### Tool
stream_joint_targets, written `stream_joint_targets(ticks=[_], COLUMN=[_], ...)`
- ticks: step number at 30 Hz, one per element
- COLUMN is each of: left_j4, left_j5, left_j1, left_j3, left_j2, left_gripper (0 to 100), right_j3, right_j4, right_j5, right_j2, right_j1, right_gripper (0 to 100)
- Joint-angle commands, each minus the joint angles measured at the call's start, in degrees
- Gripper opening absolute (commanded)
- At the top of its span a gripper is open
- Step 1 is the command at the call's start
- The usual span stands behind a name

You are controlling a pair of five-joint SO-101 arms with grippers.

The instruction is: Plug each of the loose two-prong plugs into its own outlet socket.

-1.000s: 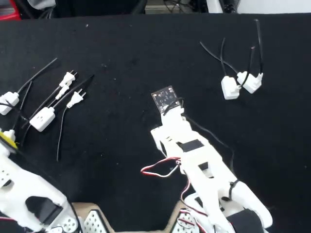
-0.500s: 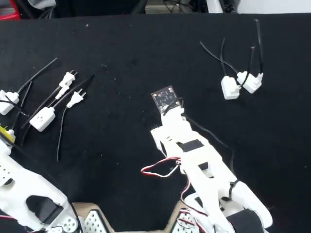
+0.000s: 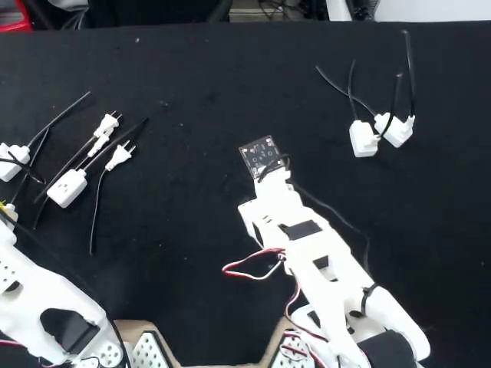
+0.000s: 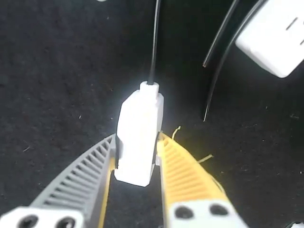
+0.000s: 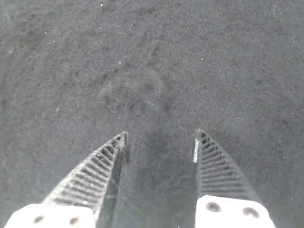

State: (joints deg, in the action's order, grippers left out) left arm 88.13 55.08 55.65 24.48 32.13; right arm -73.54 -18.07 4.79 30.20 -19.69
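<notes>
Pointing cord-outward: socket (image 4: 140, 111) (in left gripper (image 4: 137, 138))

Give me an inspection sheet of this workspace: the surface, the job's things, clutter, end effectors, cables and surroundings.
Surface: black cloth covers the table.
Job's things: far plug and near plug lie loose on the left, next to a socket. A block pair sits touching at the far right.
Clutter: nothing seen.
End effectors: left end effector is shut on a white cabled socket. Right end effector is open over bare cloth.
Cables: black leads trail from the white pieces. Red and white wires loop off the middle arm.
Surroundings: a red object lies beyond the far edge.
</notes>
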Motion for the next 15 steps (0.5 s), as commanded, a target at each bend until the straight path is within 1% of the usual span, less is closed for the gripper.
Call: stream_joint_targets(ticks=[1, 6, 10, 15], left_j4=[1.4, 12.3, 12.7, 12.7], left_j5=[-0.8, -0.8, -1.9, -2.0], left_j1=[0.7, 0.0, -0.2, -2.2], left_j3=[2.3, 5.8, 2.3, -9.8], left_j2=[-1.1, -6.2, -13.3, -24.3], left_gripper=[3, 3, 3, 3], right_j3=[0.0, 0.0, 0.0, 0.0], right_j4=[1.3, 1.3, 1.3, 1.3], right_j5=[0.0, 0.0, 0.0, 0.0], right_j2=[1.8, 1.8, 1.8, 1.8], right_j1=[-0.9, -0.9, -0.9, -0.9], right_gripper=[20.4, 20.4, 20.4, 20.4])
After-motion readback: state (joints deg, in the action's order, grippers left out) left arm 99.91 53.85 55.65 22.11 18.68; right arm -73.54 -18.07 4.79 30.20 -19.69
